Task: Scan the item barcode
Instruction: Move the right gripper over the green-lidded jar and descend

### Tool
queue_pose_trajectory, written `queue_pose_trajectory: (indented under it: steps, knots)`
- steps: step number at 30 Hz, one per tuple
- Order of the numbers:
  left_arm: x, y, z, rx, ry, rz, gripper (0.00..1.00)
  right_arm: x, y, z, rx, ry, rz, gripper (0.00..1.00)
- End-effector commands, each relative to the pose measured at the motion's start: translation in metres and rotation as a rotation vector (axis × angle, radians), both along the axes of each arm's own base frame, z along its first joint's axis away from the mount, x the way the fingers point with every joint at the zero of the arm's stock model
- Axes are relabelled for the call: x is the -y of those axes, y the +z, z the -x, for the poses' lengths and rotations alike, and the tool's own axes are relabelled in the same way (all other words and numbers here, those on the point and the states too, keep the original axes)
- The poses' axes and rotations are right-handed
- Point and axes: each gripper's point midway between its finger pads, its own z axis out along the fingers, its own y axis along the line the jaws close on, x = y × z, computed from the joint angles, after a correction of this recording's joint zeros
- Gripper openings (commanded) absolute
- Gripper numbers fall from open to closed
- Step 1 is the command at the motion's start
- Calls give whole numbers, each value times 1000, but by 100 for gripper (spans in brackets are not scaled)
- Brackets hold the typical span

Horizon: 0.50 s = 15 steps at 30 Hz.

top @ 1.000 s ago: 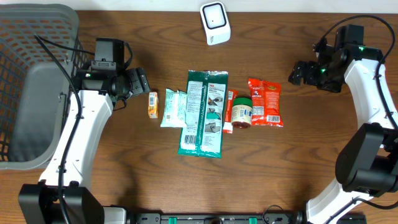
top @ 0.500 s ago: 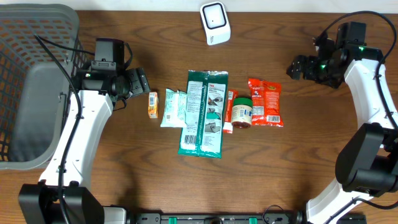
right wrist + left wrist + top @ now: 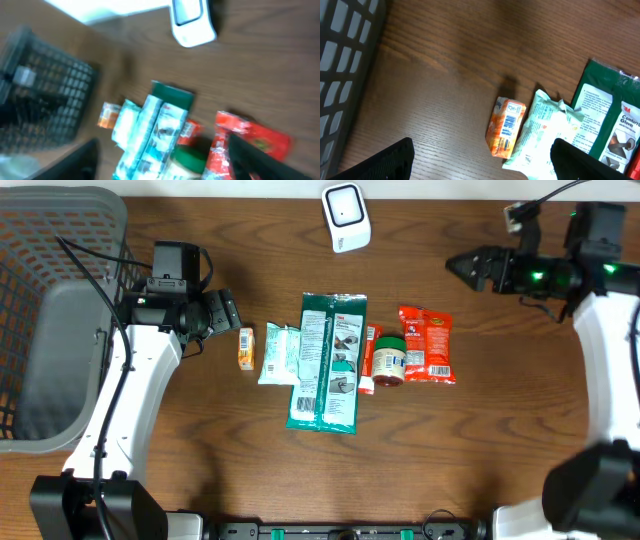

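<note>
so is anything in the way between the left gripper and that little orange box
Nothing visible does. The left gripper hangs open beside the orange box, with only bare table between them. The pale green packet lies on the box's far side, off the approach.

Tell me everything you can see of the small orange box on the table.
The small orange box is a little carton, cardboard by the look, lying flat on the wooden table. A white panel with a barcode faces up. It is leftmost in the row of items, against a pale green pouch. Nothing holds it.
</note>
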Motion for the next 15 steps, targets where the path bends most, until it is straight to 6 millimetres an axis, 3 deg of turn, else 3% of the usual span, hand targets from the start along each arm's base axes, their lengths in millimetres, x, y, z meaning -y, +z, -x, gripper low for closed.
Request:
queue_pose_trajectory:
  steps: [1, 5, 10, 15]
  knots:
    - [-2, 8, -4, 20, 7, -3, 87, -27, 17, 16, -61, -23, -26, 69]
    - [-2, 8, -4, 20, 7, -3, 87, -41, 11, 26, -123, -178, 187, 66]
    - [-2, 8, -4, 20, 7, -3, 87, -71, 7, 49, -177, -196, 380, 77]
    - [-2, 8, -4, 20, 7, -3, 87, -76, -24, 69, -300, -209, 534, 85]
